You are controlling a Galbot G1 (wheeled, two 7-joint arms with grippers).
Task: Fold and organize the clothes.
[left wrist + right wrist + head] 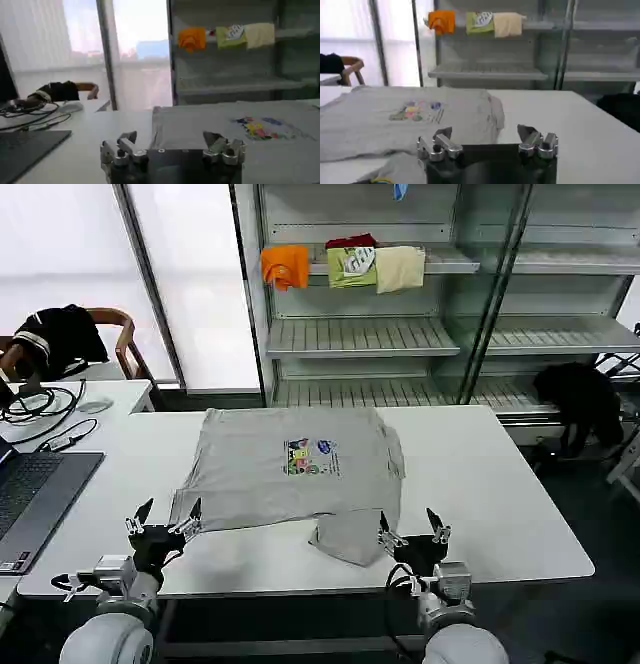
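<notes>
Head view: grey T-shirt point(290, 469) lies on the bench point(500, 484); left end effector point(163, 524) and right end effector point(411, 538) hover near its front edge, both wide open, empty.

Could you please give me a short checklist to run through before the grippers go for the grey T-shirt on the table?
1. Left gripper open and empty, at the near left corner of the grey T-shirt: ok.
2. Right gripper open and empty, just beyond the shirt's near right corner: ok.
3. Shirt lying flat, print up: not ok; a sleeve sticks out at the near edge and the right side is rumpled.
4. Shirt fully on the white table: ok.
5. Laptop and cables apart from the shirt: ok.
6. Second shirt underneath: cannot tell.
</notes>
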